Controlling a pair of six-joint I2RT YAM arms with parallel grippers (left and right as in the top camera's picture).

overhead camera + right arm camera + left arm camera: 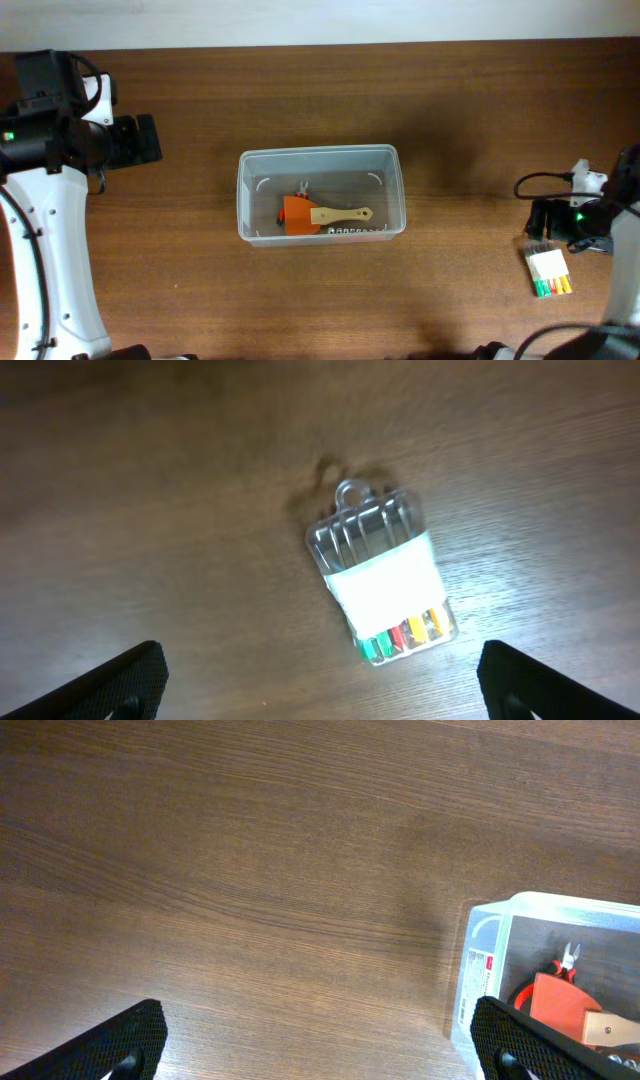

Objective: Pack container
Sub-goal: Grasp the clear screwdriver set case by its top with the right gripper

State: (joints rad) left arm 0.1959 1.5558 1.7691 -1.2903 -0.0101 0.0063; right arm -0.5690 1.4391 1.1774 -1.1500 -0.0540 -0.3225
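**Next item for the tub: the blister pack on the right**

Start on your left. The left gripper (318, 1038) hangs over bare table (200, 290), well apart from everything. Its jaws are spread wide and there is nothing between them. In its wrist view only the corner of the container shows, at the right edge. This arm looks idle for the present step.

In the middle of the table stands the container (318, 150), upright and with no lid on it. It already holds an orange piece (296, 214), and a wooden handle is joined to that piece. A small pair of cutters (567, 958) with red grips sits behind them. A pale strip lies along the near wall, too small for you to identify. The far left of the floor has no items on it.

On your right, the one item outside the tub is a clear blister pack (385, 575) with a white label and green, red and yellow ends showing. It lies flat on the wood. The right gripper (320, 675) hovers above it, jaws fully apart, gripping nothing and not touching the pack.

By my reading, you are at the approach for the last pick. The pack lies aslant to the jaws and off their centre line. You would need to centre over it, turn the wrist so the fingers close across its narrow width, and then descend. Its flat, slick plastic may slide when pinched.
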